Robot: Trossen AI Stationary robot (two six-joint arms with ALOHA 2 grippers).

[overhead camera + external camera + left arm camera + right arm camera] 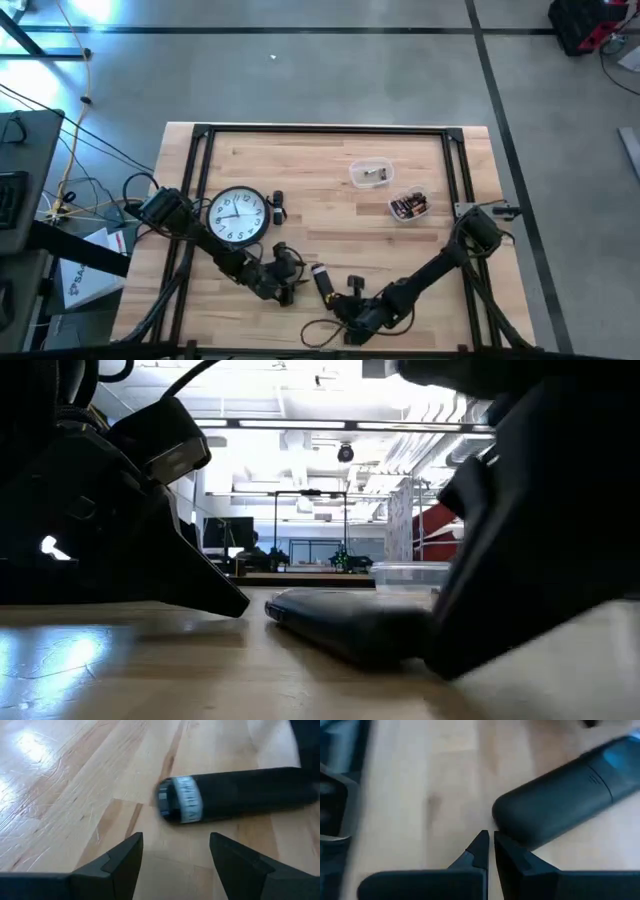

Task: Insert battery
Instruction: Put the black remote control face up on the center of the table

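As both arms close in near the table's front edge, the long black plastic device lies flat between them | left gripper open beside its ringed end | right gripper closed, empty, at its rounded end | step, judged: positioning; next: steady the device.

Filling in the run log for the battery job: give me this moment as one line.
left gripper: open, facing dark device on table | right gripper: shut, empty, at device end | battery: not inserted | clock: untouched
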